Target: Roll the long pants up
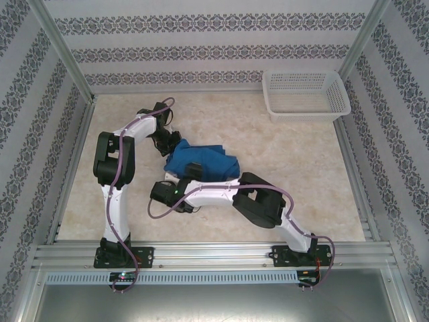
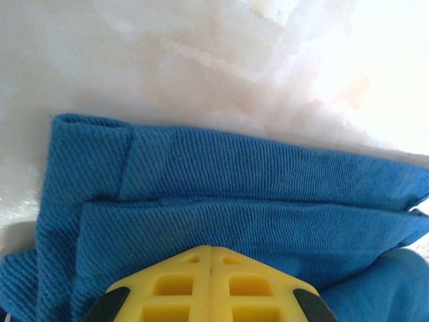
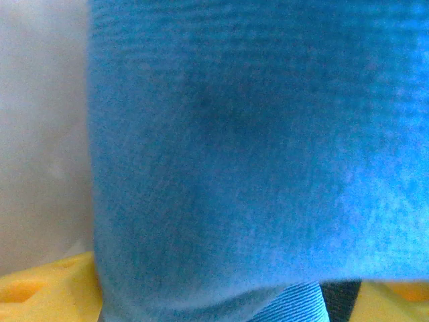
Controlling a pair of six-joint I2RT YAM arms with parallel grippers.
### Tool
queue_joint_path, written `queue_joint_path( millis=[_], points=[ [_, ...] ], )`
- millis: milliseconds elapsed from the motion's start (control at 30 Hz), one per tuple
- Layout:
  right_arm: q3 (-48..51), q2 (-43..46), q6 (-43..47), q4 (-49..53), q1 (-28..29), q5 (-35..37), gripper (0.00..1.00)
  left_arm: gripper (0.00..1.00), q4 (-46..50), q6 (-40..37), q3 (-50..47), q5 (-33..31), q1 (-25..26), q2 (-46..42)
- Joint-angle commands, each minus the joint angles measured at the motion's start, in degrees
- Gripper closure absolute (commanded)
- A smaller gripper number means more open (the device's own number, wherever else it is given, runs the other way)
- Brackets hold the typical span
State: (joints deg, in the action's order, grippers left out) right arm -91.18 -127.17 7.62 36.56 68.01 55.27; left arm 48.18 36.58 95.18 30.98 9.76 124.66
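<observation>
The beige marbled table [image 1: 295, 181] is carrying everything. The long pants [image 1: 201, 161], royal-blue soft cloth, are lying as a thick bundle right under both claws. The white plastic mesh basket [image 1: 305, 94] is standing well apart, beyond the right claw. The left gripper [image 2: 211, 249] is pressing its yellow jaws together over the bundle; whether cloth is pinched, I cannot tell. The right gripper [image 3: 214, 295] is spreading its jaws wide, with cloth between them. I am judging the roll needs tightening: one claw pinning, the other tucking evenly.
</observation>
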Motion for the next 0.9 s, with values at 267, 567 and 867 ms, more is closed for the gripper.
queue_joint_path(
  millis=[267,567,867],
  points=[
    [2.22,-1.41,14.91,-21.95,-8.34,5.32,0.19,1.0,2.7,-1.42,-0.52,-0.08,0.93,-2.23],
    [-1.08,-0.91,17.37,-21.18,-13.72,-9.35,0.98,1.0,3.16,-1.77,-0.34,-0.17,0.88,-2.07],
    [-9.57,6.67,10.73,-4.18,-18.84,-23.75,1.0,1.0,3.94,-2.08,1.3,-0.59,0.84,-1.21]
  ],
)
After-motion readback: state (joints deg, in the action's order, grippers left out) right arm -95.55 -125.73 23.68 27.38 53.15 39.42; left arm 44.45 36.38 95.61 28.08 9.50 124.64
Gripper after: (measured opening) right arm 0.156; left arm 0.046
